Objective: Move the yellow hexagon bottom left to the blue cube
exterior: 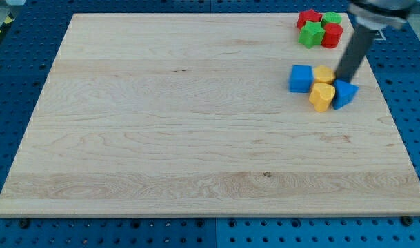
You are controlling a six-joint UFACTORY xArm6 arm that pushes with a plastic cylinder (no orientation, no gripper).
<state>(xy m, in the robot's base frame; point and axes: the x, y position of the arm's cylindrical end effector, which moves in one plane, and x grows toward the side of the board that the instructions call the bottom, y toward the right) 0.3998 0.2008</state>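
The blue cube (301, 78) sits at the view's right on the wooden board (161, 124). The yellow hexagon (323, 74) lies right beside it, on its right, touching or nearly so. A yellow heart-shaped block (322, 96) lies just below the hexagon, and a blue block of unclear shape (345, 94) is at its right. My tip (343, 79) rests at the right edge of the yellow hexagon, just above the blue block. The dark rod slants up to the view's top right.
A cluster sits at the view's top right: a red star (308, 16), a green star-like block (311, 34), a green block (332, 18) and a red block (332, 36). The board's right edge is close to the blocks.
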